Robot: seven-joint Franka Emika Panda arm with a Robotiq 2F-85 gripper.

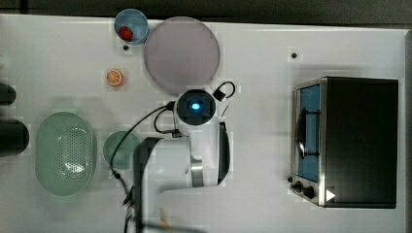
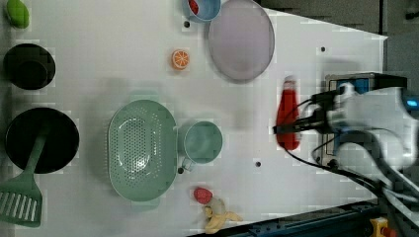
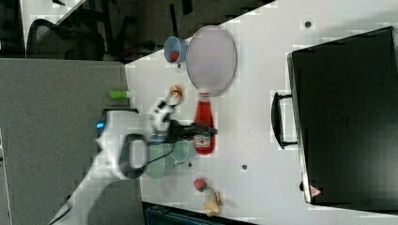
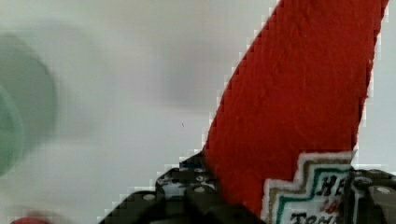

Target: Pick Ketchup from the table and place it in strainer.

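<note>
- In the left view, the strainer (image 2: 142,149) lies on the white surface (image 2: 99,59), left of a green cup (image 2: 202,142) that sits just beside its rim.
- Well to the left view's right the Ketchup (image 2: 288,116) bottle is held up off the table, cap toward the grey-lilac plate (image 2: 241,39).
- The arm (image 2: 380,118) reaches in from the left view's right, wrist low over the bottle.
- The claw (image 2: 291,127) pinches the Ketchup across its lower body; the wrist view shows dark fingers (image 4: 196,196) on either side of the label.
</note>
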